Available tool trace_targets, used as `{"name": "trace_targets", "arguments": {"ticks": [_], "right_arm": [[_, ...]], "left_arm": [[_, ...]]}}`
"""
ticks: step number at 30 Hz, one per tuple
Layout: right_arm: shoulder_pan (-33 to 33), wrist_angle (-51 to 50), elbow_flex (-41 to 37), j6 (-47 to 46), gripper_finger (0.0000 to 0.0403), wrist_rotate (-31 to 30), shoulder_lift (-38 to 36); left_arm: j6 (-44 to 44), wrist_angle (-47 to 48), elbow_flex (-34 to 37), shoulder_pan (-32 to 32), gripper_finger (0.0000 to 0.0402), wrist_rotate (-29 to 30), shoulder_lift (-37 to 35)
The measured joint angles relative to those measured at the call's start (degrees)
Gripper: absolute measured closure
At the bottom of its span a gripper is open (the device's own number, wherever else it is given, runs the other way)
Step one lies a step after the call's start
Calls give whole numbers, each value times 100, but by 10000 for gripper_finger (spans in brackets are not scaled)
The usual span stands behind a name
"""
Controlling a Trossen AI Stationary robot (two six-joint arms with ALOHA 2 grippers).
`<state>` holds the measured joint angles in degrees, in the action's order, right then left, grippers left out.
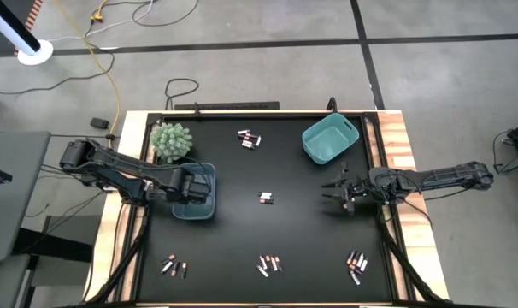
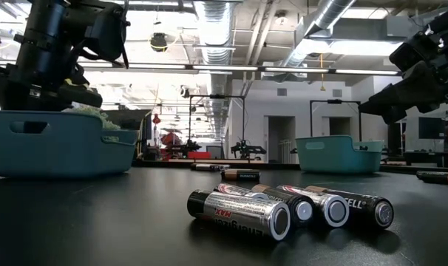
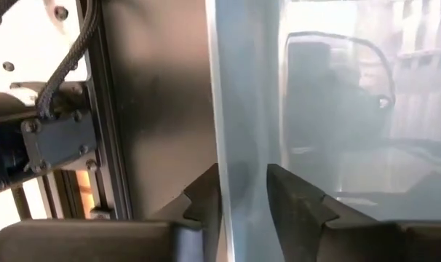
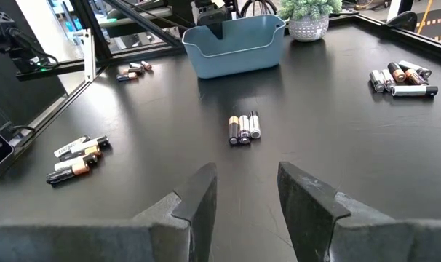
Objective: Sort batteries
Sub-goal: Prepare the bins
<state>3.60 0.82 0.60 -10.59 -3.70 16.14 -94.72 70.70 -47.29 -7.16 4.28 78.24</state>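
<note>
Batteries lie in small clusters on the black table: at the far side point(image 1: 249, 139), in the middle point(image 1: 266, 198) point(image 4: 244, 129), and three clusters along the near edge point(image 1: 173, 267) point(image 1: 269, 263) point(image 1: 356, 263). My left gripper point(image 3: 242, 175) points down at the left blue bin point(image 1: 199, 197), open, one finger inside the bin's left wall point(image 3: 239, 109) and one outside. My right gripper point(image 4: 246, 182) stands open above the table's right part point(image 1: 334, 195), holding nothing. A second teal bin point(image 1: 330, 139) rests on the table at the far right. My left gripper's fingers point(image 3: 206, 200) stand astride the bin's left wall from above, one inside and one outside. Whether either finger touches the wall, I cannot tell. The bin rests flat on the table.
A small potted plant point(image 1: 171, 141) stands just beyond the left bin. Wooden rails point(image 1: 396, 137) border the table on both sides. The stretch between the middle cluster and the near clusters is bare black surface.
</note>
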Motion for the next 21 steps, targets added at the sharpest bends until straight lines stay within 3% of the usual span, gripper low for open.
{"name": "trace_targets", "arguments": {"ticks": [6, 14, 21], "right_arm": [[1, 1, 0, 0, 239, 1, 1], [1, 0, -2, 0, 239, 0, 2], [-1, 0, 0, 0, 239, 0, 0]], "left_arm": [[202, 37, -1, 2, 273, 203, 0], [515, 197, -88, 2, 273, 224, -62], [500, 632, -462, 2, 273, 559, -619]]}}
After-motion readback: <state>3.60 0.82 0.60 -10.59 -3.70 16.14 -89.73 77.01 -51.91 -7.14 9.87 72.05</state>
